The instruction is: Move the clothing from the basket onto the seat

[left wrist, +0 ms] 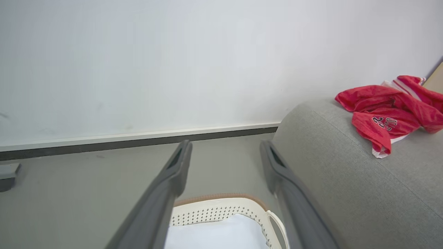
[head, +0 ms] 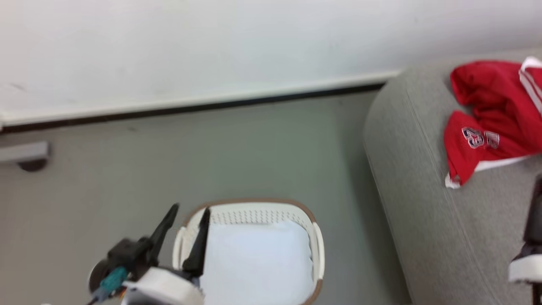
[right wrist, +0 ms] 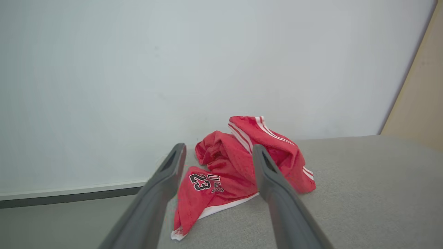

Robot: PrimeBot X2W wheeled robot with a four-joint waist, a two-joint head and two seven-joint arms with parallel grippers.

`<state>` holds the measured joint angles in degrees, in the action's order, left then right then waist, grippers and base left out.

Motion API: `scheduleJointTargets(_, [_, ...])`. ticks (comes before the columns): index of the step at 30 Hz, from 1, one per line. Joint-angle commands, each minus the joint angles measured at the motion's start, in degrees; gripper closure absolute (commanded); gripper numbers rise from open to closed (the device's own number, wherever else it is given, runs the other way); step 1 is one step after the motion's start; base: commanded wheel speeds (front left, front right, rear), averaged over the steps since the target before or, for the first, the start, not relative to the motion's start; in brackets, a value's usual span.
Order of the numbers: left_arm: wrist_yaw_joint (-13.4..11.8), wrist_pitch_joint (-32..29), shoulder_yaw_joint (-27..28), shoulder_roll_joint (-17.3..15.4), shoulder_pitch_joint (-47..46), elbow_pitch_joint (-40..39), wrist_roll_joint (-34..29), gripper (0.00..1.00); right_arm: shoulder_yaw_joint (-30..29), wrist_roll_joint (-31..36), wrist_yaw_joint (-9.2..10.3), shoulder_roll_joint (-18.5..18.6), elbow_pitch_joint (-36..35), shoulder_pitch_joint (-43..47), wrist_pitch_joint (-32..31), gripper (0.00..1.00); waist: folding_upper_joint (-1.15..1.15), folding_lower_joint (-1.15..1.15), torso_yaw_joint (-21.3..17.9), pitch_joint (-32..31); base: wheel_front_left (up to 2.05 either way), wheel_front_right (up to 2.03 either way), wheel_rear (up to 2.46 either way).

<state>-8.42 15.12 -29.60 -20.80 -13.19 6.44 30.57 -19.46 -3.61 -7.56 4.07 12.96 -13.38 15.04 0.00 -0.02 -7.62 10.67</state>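
Plainly, left pincer (left wrist: 225, 144) spread wide, empty, right pincer (right wrist: 218, 148) likewise

Mesh-cloth clothing (right wrist: 238, 166), woven matt seat (head: 423, 203), perforated plastic basket (head: 254, 214).

1. Likely a home living room, or a mock-up of one; sparsely furnished.
2. Light grey fabric sofa (left wrist: 346, 180) with rounded arm, just right of the left fingers (left wrist: 174, 173).
3. Red sports clothing (right wrist: 221, 166) heaped on its cushion, beyond and between the right fingers (right wrist: 268, 180).
4. White perforated laundry basket (left wrist: 214, 211) on the floor, between the left fingers, below their tips.
5. Plain white wall (left wrist: 173, 69), white skirting board (left wrist: 138, 135), smooth grey floor (left wrist: 69, 180) past the fingertips.
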Motion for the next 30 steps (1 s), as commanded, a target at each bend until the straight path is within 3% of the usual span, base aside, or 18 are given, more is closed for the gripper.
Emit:
scheduleJointTargets(1, [-0.3,0.0,1.6,0.4,2.2,0.2,-1.0,0.0,1.2,-0.8,0.15,0.0,-1.3,2.5,0.2,0.0,0.0,0.02,3.3,-4.4,0.0,0.0,0.0])
scheduleJointTargets(9, [0.4,0.0,10.7,4.0,12.9,1.2,-6.2,0.0,9.1,-0.5,0.15,-1.0,-5.6,12.6,0.2,0.0,0.0,0.02,6.6,-11.1,0.0,0.0,0.0])
scheduleJointTargets(15, [1.9,0.0,17.1,7.6,18.2,1.7,-9.7,0.0,12.2,-2.0,0.15,-1.1,-3.4,16.5,0.1,0.0,0.0,0.02,7.9,-13.0,0.0,0.0,0.0])
scheduleJointTargets(30, [9.4,0.0,27.8,14.2,22.8,3.7,-16.8,0.0,14.8,-4.5,0.15,-1.1,-0.7,21.1,0.1,0.0,0.0,0.02,10.4,-15.7,0.0,0.0,0.0])
